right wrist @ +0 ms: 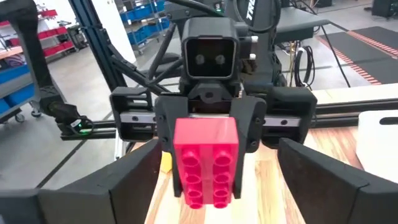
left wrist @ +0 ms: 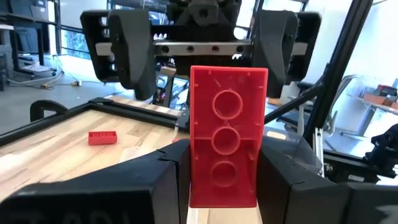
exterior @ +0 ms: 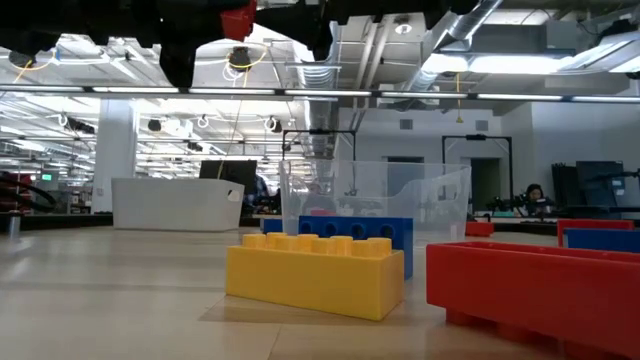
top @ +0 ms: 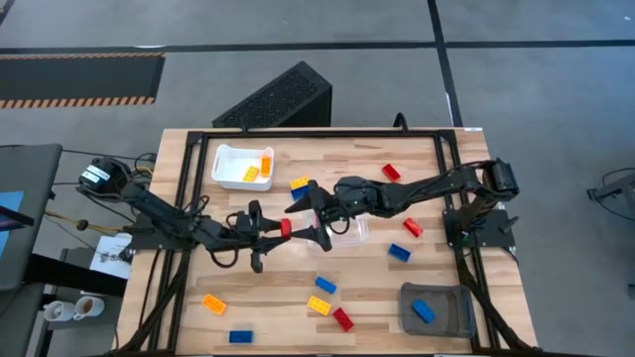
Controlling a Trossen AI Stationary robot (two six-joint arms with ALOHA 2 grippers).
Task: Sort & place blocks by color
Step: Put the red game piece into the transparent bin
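My left gripper (top: pixel 281 229) reaches in from the table's left and is shut on a red block (top: pixel 286 228), held above the table's middle. In the left wrist view the red block (left wrist: pixel 225 134) shows its hollow underside; in the right wrist view the block (right wrist: pixel 206 160) shows its studs. My right gripper (top: pixel 306 223) faces it from the right. It is open, with its fingers spread wide on either side of the block and not touching it. Other red, blue and yellow blocks lie scattered on the table. My left gripper pinches the red block between its two fingers (right wrist: pixel 165 132), one on each long side (left wrist: pixel 194 180). The fingers come level from the table's left and lie across the block. The block is lifted clear of the table, and its studs face my right gripper.
A white tray (top: pixel 230 169) with yellow blocks sits far left of centre. A clear container (top: pixel 349 232) stands under my right gripper, and a grey tray (top: pixel 451 315) with a blue block is near right. Loose blocks include red (top: pixel 391 172), blue (top: pixel 399 252), yellow (top: pixel 319 305) and orange (top: pixel 214 304).
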